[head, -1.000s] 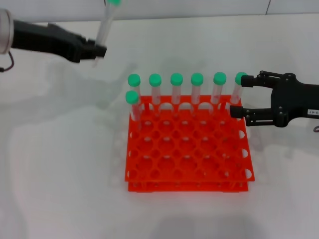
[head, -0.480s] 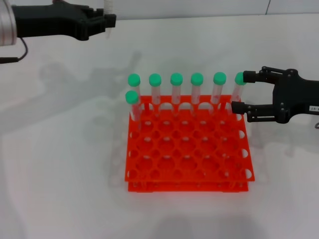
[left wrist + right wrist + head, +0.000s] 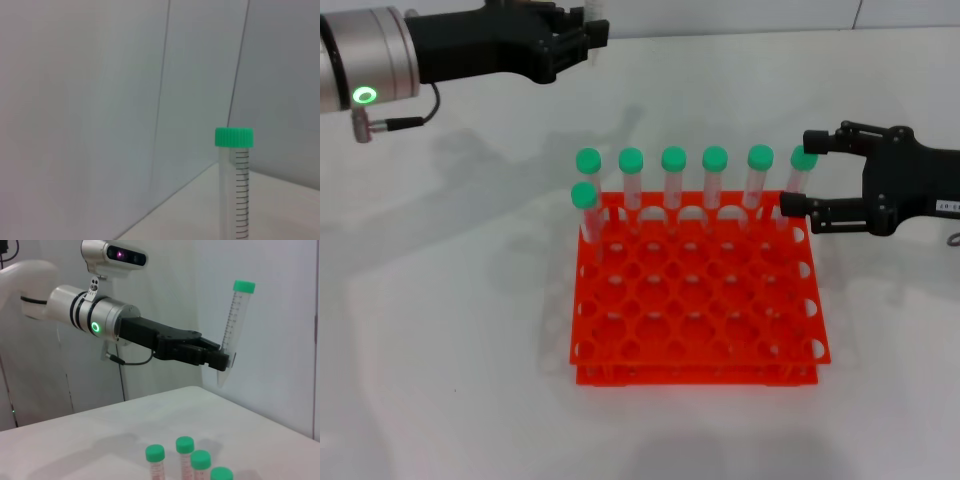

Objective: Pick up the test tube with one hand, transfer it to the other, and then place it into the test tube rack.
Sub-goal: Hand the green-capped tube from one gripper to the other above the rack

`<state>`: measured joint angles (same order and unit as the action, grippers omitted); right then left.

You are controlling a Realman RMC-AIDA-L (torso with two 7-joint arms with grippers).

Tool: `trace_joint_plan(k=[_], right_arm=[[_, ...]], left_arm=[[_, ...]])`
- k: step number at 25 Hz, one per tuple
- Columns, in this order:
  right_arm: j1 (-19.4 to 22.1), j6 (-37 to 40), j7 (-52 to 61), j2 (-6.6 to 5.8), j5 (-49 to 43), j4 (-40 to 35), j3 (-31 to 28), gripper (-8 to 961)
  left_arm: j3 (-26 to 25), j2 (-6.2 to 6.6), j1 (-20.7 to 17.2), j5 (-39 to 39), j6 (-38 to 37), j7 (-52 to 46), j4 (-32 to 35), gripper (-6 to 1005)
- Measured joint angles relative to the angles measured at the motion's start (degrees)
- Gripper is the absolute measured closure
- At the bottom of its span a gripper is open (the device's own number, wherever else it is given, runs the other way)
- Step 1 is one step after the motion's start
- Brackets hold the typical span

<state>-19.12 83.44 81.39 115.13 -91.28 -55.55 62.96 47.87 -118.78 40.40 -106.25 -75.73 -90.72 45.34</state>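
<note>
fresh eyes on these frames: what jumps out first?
The bright orange-red square plastic rack mid-table, with seven green-capped clear tubes standing along its far edge. Next, the left end effector raised beyond the rack, gripping a slender clear green-capped test tube near its lower end. The right end effector hovers open by the rack's far right corner.

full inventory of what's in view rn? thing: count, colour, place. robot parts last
Bright orange-red square plastic test tube rack: 1, on the white table, centre.
Slender clear plastic tubes with round green caps: 7 standing in the rack, six along the far row, one in the second row at the robot's left end.
Held green-capped clear test tube: 1, raised and tilted in the left gripper, above the table.
White table: 1, under everything.
Left gripper: black, unlabelled, shut on the held tube, far left.
Right gripper: black, open, at the rack's far right corner.
</note>
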Motion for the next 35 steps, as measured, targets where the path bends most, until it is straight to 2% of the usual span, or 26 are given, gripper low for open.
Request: trace_joint_plan(k=[6, 14, 26, 35], right_arm=[[-0.53, -0.14, 0.0, 0.0, 0.03, -0.01, -0.4, 117], [-1.1, -0.19, -0.07, 0.0, 0.05, 0.0, -0.39, 119], [-1.69, -0.84, 0.2, 0.0, 1.69, 0.24, -1.32, 121], [-2.72, -0.63, 0.31, 0.02, 2.33, 0.02, -1.33, 123]], left_arm=[[0.1, -0.19, 0.35, 4.64, 0.34, 6.48, -4.69, 792], [0.12, -0.32, 1.64, 5.43, 0.46, 9.14, -8.27, 791], [5.65, -0.31, 1.7, 5.75, 1.82, 9.56, -9.11, 790], [6.98, -0.31, 1.7, 5.78, 2.34, 9.64, -9.13, 789]])
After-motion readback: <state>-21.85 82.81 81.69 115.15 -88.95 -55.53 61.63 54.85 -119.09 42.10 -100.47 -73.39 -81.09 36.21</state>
